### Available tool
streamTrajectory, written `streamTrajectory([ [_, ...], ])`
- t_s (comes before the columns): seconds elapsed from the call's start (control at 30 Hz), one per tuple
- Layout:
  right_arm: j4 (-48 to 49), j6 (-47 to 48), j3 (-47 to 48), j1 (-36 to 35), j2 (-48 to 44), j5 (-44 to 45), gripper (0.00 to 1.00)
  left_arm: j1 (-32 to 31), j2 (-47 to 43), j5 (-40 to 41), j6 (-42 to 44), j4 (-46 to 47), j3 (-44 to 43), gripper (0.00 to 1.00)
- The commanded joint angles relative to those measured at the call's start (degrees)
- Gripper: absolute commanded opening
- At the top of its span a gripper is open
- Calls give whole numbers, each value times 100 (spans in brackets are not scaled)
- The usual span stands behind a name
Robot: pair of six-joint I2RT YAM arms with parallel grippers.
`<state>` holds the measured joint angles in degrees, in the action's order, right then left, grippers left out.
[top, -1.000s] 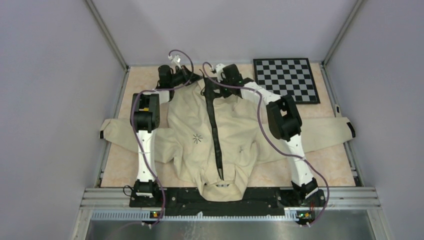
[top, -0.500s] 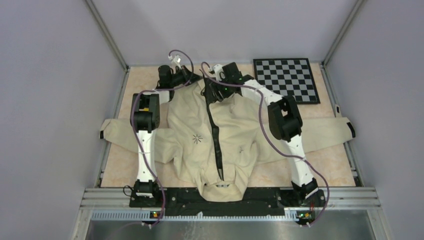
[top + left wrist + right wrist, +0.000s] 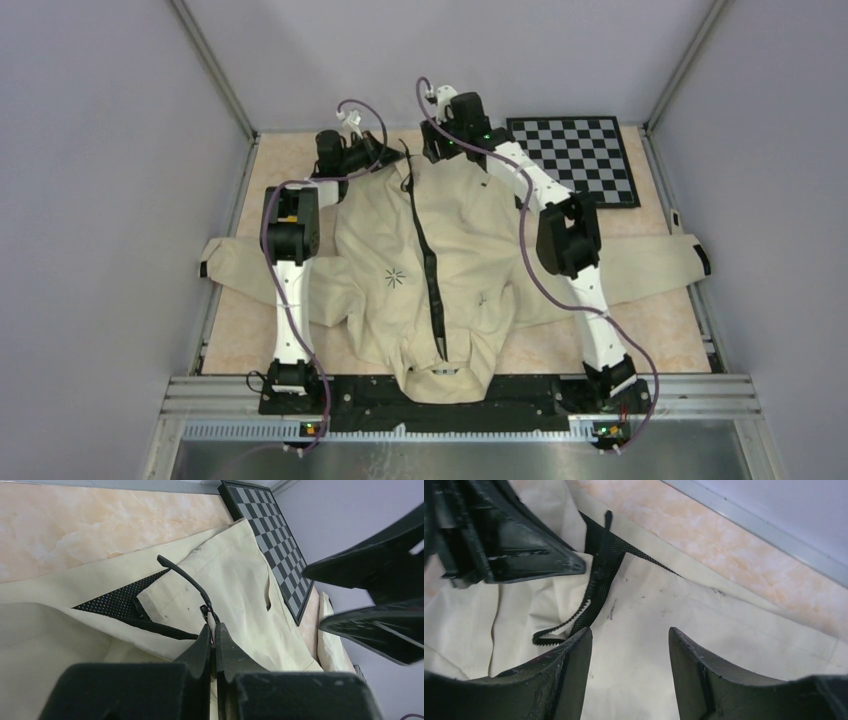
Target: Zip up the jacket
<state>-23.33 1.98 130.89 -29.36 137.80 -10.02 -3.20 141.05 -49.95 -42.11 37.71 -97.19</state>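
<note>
— Left jaws?
— Pressed fully shut, pinching the hem of the jacket (image 3: 480,250) right at the end of the zip (image 3: 430,265), upper middle of the overhead frame. Cloth or zip tape between the tips: too small to tell.
— Right jaws?
— Spread wide, gripping nothing. Held above the hem just to the right of the left jaws, toward the checkerboard (image 3: 572,158) in the upper right. Only cream cloth visible through the gap in the wrist view.
— And the jacket?
— Spread flat on the worktop (image 3: 235,335), filling the middle of the overhead frame. Collar (image 3: 440,372) at the bottom centre, lapping over the black rail (image 3: 520,395); hem at the top. One sleeve (image 3: 240,265) stretched toward the left edge of the frame, a second sleeve (image 3: 650,262) toward the right, dark cuffs at both ends.
— Zip?
— A thin black line down the middle, from hem to collar. Parted at the hem end: black mesh lining (image 3: 599,565) and a loose run of teeth (image 3: 574,622) bared in the right wrist view. Small black starburst (image 3: 397,278) just left of the line, about halfway down.
</note>
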Motion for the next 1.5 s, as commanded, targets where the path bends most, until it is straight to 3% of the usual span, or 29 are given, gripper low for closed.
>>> streamTrajectory([
  [0.0, 1076, -839, -223, 53, 242, 397, 52, 26, -220, -61, -2, 284, -96, 0],
  [0.07, 998, -940, 288, 45, 587, 642, 39, 42, -347, 87, 60, 297, 39, 0],
  [0.13, 949, -983, 785, 45, 944, 685, 38, 70, -497, 216, 128, 279, 167, 0],
  [0.37, 1347, -907, 1114, -79, 1450, 679, 52, 144, -1124, 1133, 755, -285, 738, 0],
  [0.8, 1320, -590, 1911, -280, 2313, 1143, 67, 185, -1399, 953, 664, 34, 1090, 0],
  [1.0, 1264, -513, 2104, -337, 2515, 1136, 68, 188, -1465, 821, 640, 142, 1156, 0],
  [1.17, 1215, -389, 2196, -398, 2593, 1214, 59, 188, -1498, 780, 684, 140, 1182, 0],
  [1.33, 1190, -257, 2274, -456, 2639, 1223, 37, 188, -1470, 739, 686, 137, 1170, 0],
  [1.37, 1166, -232, 2279, -464, 2641, 1215, 37, 186, -1470, 729, 686, 138, 1167, 0],
  [1.47, 978, -51, 2239, -474, 2592, 1312, 49, 188, -1482, 699, 703, 135, 1183, 0],
])
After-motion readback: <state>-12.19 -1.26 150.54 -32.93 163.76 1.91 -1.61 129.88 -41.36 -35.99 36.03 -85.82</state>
